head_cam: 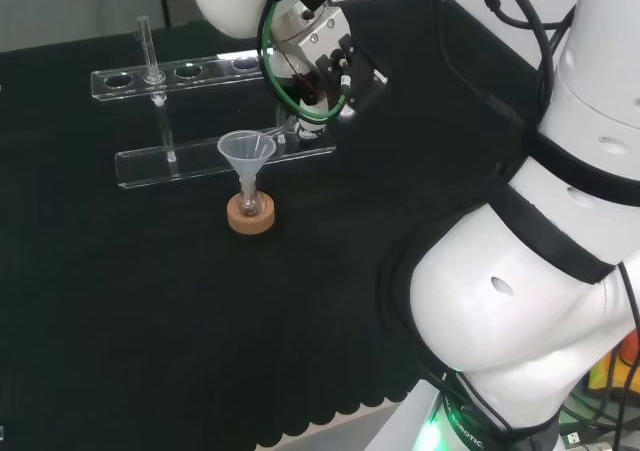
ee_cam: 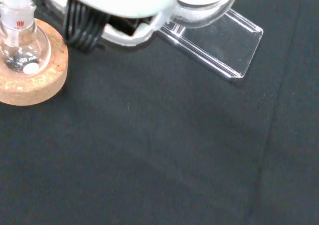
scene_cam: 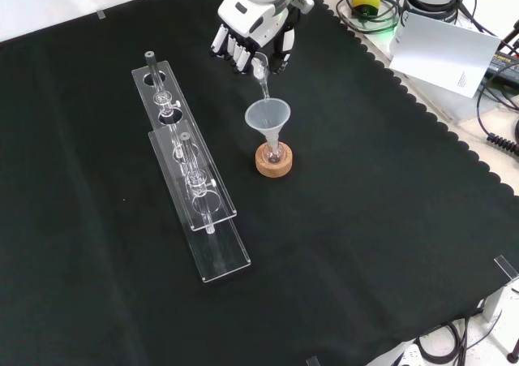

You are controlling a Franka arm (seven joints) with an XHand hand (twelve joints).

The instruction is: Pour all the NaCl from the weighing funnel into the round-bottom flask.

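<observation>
We see the round-bottom flask (scene_cam: 274,149) on its cork ring (scene_cam: 274,162), a clear funnel (scene_cam: 268,115) in its neck. The hand (scene_cam: 251,41), fingers curled, holds the weighing funnel (scene_cam: 260,68) tilted just above it.

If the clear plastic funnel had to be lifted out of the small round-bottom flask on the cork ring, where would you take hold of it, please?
I would pinch the clear plastic funnel at its wide cone rim, coming from above. It stands upright with its stem down in the neck of the small round-bottom flask on the cork ring, so only the cone is free. Approach from the front view's right, away from the clear acrylic racks.
</observation>
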